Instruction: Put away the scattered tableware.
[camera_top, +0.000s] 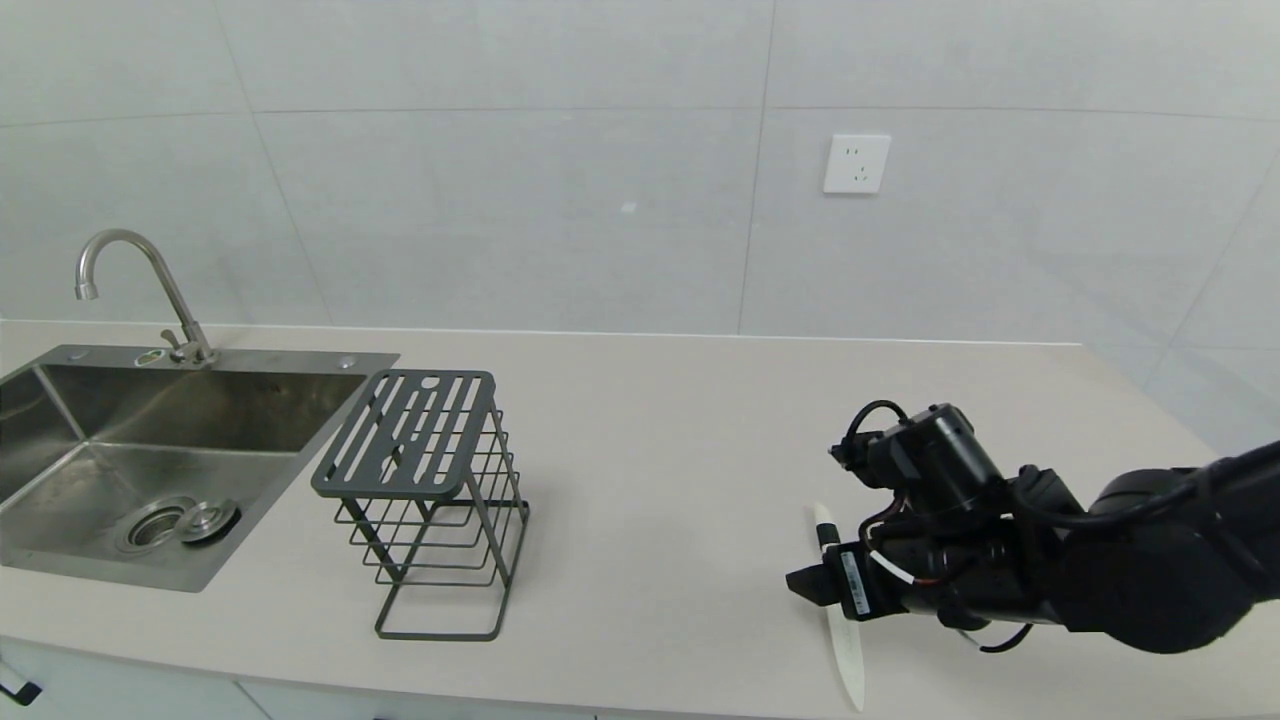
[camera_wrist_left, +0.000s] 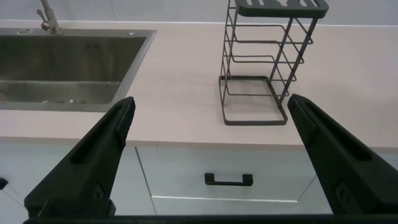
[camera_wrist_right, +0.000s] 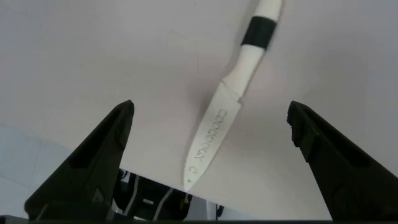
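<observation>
The right pincer (camera_wrist_right: 210, 115) hung wide open over the white knife (camera_wrist_right: 231, 93) lying on the bench (camera_top: 660, 450), probably lined up to grip it for the rack (camera_top: 425, 470).

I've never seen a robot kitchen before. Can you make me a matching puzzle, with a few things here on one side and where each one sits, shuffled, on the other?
Things:
1. knife
2. wire rack
3. faucet
4. wall socket

Places:
A. on the tiled wall
B. at the back rim of the sink
C. lying flat on the counter under the right gripper
D. standing on the counter beside the sink

Pairs: 1-C, 2-D, 3-B, 4-A
</observation>
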